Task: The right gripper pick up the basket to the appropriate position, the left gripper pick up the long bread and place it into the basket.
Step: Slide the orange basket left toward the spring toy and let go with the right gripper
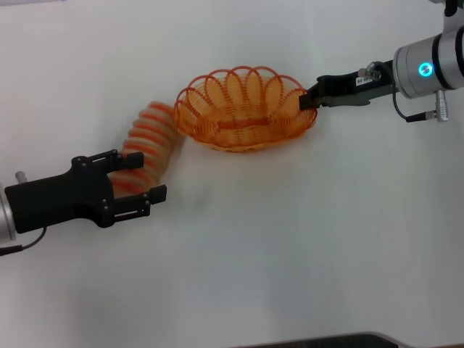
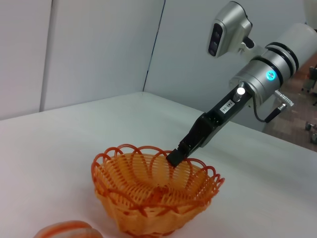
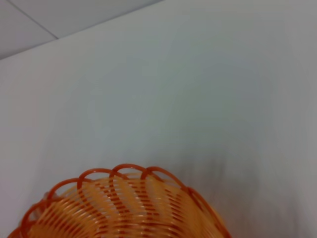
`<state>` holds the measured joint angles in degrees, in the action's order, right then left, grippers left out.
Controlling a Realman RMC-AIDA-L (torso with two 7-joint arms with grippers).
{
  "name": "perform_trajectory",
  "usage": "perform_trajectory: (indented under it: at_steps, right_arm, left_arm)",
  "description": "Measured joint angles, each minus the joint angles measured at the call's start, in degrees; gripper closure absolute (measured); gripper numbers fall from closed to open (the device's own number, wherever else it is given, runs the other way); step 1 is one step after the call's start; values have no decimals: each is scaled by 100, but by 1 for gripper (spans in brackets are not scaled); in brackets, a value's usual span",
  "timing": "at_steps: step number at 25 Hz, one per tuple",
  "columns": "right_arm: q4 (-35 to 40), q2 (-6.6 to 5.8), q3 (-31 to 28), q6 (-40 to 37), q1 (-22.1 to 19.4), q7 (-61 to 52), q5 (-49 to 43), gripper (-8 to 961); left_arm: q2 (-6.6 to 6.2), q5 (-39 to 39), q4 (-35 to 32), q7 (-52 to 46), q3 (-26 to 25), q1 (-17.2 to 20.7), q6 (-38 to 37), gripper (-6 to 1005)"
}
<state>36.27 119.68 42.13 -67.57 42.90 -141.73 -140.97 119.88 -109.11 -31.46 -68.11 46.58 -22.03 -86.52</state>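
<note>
Only overhead: left gripper [image 1: 141, 176] above long bread [image 1: 150, 141], beside basket [image 1: 246, 109].

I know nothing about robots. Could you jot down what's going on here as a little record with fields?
Surface: white table
Basket: orange wire, oval, empty
Right gripper: closed on the basket's rim
Long bread: lying beside the basket, outside it
Left gripper: open, fingers above the bread's near end
Bread in basket: not yet
</note>
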Motion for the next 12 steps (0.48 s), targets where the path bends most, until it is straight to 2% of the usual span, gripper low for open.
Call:
perform_trajectory:
  at_steps: [12]
  right_arm:
    - [-114,-32,126,17,66,-94,-2,876]
  left_arm:
    - [-6,-26,0,0,0,-20,12,233]
